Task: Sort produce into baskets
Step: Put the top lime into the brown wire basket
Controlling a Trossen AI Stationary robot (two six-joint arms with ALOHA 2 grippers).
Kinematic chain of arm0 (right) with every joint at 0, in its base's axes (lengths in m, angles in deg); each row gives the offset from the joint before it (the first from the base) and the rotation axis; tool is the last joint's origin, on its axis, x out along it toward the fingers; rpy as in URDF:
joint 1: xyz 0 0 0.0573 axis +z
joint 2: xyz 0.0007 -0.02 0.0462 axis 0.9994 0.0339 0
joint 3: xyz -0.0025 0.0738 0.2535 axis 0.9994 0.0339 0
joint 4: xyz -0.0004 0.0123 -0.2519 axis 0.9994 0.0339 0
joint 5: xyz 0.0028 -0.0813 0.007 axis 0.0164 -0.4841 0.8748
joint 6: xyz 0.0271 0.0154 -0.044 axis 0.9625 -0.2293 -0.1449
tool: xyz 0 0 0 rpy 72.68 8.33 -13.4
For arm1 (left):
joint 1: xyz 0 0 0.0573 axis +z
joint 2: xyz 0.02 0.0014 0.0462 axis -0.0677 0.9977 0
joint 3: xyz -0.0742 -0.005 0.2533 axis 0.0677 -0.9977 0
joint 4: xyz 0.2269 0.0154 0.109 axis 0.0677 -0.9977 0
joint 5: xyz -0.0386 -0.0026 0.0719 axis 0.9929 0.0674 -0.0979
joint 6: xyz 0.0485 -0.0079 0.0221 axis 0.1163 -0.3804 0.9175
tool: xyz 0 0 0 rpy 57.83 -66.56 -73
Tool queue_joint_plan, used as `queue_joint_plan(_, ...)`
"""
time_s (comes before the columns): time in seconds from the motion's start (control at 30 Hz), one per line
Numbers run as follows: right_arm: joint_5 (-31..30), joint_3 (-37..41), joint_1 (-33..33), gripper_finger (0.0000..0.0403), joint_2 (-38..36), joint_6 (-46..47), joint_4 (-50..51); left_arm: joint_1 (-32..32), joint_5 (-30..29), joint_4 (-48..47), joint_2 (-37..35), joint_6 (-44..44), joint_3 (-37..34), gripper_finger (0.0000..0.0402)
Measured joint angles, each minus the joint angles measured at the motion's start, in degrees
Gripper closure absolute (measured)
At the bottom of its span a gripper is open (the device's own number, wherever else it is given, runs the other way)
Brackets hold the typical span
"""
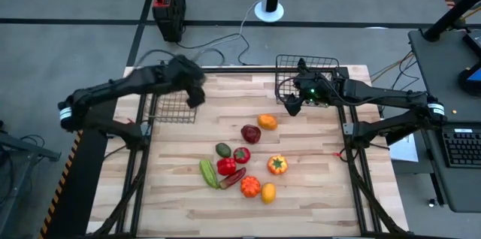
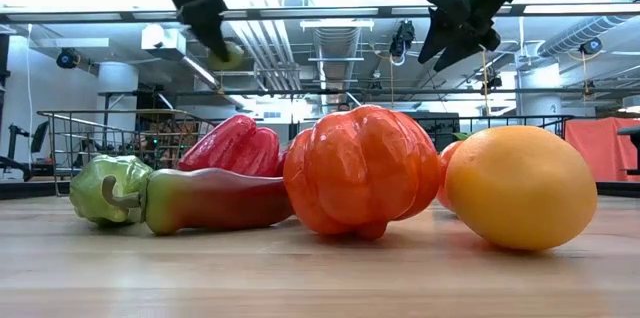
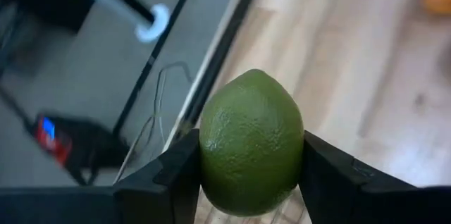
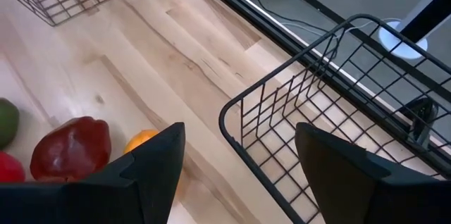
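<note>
left gripper (image 3: 250, 182) up in air over back-left table area, right beside left basket (image 1: 169, 107), jaws pinching lime (image 3: 251, 141) on both sides. lime's long axis runs away from wrist, pointy end facing outward, table edge just beyond it.

right gripper (image 4: 236, 160) hanging at near rim of right basket (image 4: 331, 118), jaws spread, nothing between them.

rest of produce bunched mid table: maroon piece (image 1: 250, 133), orange one (image 1: 267, 122), red pepper (image 1: 226, 166). plenty bare wood (image 1: 316, 194) along front and right edges.

Wooden table (image 1: 301, 201): two baskets (image 1: 304, 74), produce cluster (image 1: 244, 164) mid-table.
</note>
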Motion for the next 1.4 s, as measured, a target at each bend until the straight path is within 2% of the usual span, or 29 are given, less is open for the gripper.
queue_joint_plan(0.2,0.0,1.0,0.0,0.0147,0.0,0.01,-0.15,10.6,1.08,-3.15,-1.97,-5.7,-0.05,0.0224)
queue_joint_plan(0.4,0.0,2.68,0.0,0.0147,0.0,0.58,-0.31,22.52,15.52,-5.69,1.46,-13.02,-0.06,0.0224)
queue_joint_plan(0.57,0.0,3.73,0.0,0.015,0.0,0.94,-0.81,27.97,13.87,-7.17,5.32,-13.84,-1.12,0.0224)
queue_joint_plan(1.1,0.0,3.81,0.0,0.0146,0.0,0.9,-1.6,29.07,13.59,4.76,7.87,-19.39,-17.38,0.0223)
queue_joint_plan(1.4,0.0,3.81,-0.02,0.0151,0.0,0.9,-1.62,29.1,13.51,5.27,7.87,-20.18,-21.19,0.0223)
